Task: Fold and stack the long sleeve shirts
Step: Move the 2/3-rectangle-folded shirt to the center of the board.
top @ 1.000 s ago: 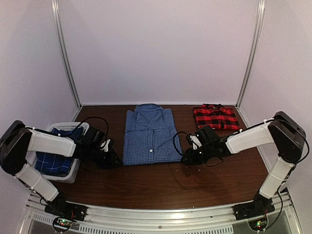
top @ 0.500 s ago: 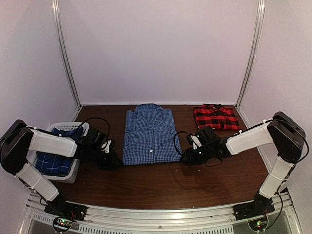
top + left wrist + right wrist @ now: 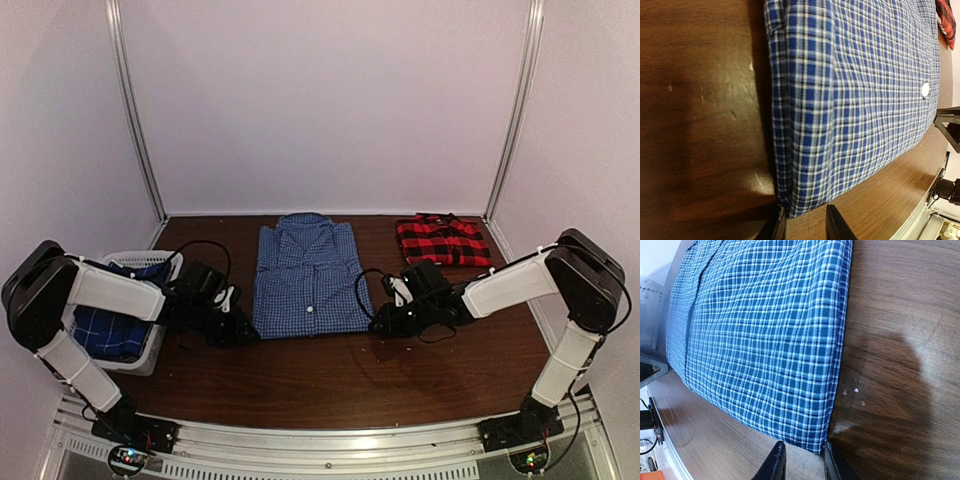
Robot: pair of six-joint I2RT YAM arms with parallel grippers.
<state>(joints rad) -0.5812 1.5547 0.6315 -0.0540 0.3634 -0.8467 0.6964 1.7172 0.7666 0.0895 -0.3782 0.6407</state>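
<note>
Basket (image 3: 137, 258), white plastic, is sitting at the left edge of the table (image 3: 330, 385) and holding the darker blue plaid shirt (image 3: 100, 335), bunched inside. Mid-table, the blue-and-white gingham shirt (image 3: 307, 280) is lying folded flat, collar pointing away from the arms. The red-and-black plaid shirt (image 3: 443, 240) is lying folded at the back right, apart from it. Top view is showing both arms reaching low to the gingham's near corners but hiding the fingertips.

Wrist views are filling that in. The left gripper (image 3: 805, 227) is sitting with fingers (image 3: 837, 225) parted narrowly and the gingham's near-left corner lying in the gap; whether they are pressing the cloth, cannot tell. The right gripper (image 3: 802, 465) is likewise standing slightly open, fingers (image 3: 774, 462) straddling the near-right corner, the corner tip just reaching the gap, nothing clamped.

Left wrist view is also catching a white button (image 3: 925, 90) and a sliver of the red plaid. Right wrist view is catching the basket's perforated wall at its left edge.
</note>
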